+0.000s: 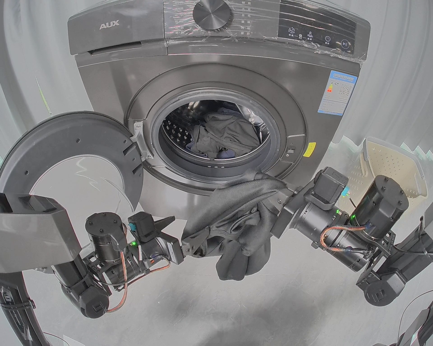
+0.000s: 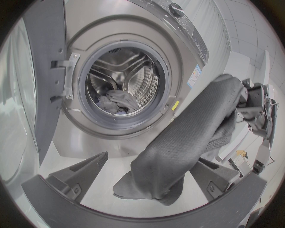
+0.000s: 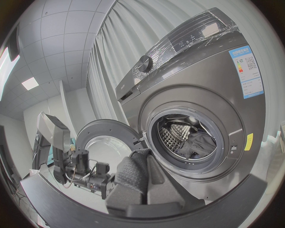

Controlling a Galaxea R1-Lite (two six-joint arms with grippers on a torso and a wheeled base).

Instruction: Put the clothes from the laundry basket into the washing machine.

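The grey front-loading washing machine [image 1: 135, 76] stands with its round door [image 1: 67, 139] swung open to the left. Near its mouth hangs a dark grey knitted garment [image 1: 239, 216], with more dark clothes [image 1: 225, 133] in the drum. A cream perforated laundry basket [image 1: 392, 162] sits right. The right gripper [image 3: 145, 175] clenches the garment; the left gripper [image 2: 153, 158] is spread wide around its lower end.

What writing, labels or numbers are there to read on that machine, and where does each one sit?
Brand mark, drawer front of the washing machine: a short trade name, left unquoted.
Blue label, upper front: coloured bars, square code, print too small to read.
Yellow sticker beside the door opening: too small to read.
Control panel and dial surround: icons and tiny marks under film, unreadable.
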